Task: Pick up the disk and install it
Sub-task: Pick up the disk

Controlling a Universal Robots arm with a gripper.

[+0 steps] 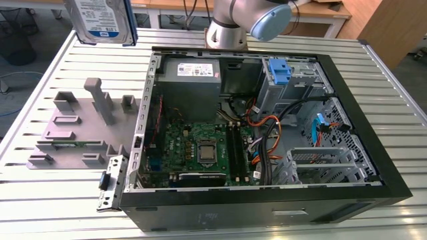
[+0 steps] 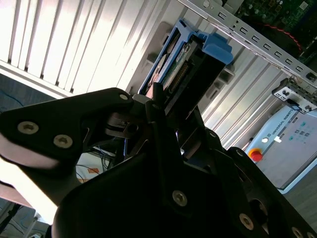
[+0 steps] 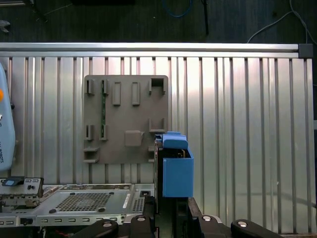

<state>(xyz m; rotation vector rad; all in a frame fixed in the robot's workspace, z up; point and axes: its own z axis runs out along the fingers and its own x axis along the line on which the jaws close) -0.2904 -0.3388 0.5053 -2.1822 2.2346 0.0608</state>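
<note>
The disk (image 1: 103, 20), a silver hard drive with a white-and-blue label and blue carrier rails, hangs high in the air over the slatted table at the exterior view's far left. In the second wrist view the disk (image 2: 190, 62) sticks out from between the black fingers (image 2: 157, 99), and my gripper (image 2: 166, 106) is shut on its near end. The first wrist view shows the disk (image 3: 177, 171) edge-on above the gripper (image 3: 171, 213), over the table beside the grey fixture plate (image 3: 126, 119).
The open computer case (image 1: 267, 130) lies on the table with motherboard (image 1: 200, 147), power supply (image 1: 193, 75), cables and a blue bracket (image 1: 280, 70) in its far drive bay. A grey fixture plate (image 1: 73, 125) sits to its left. The arm's base (image 1: 230, 25) stands behind the case.
</note>
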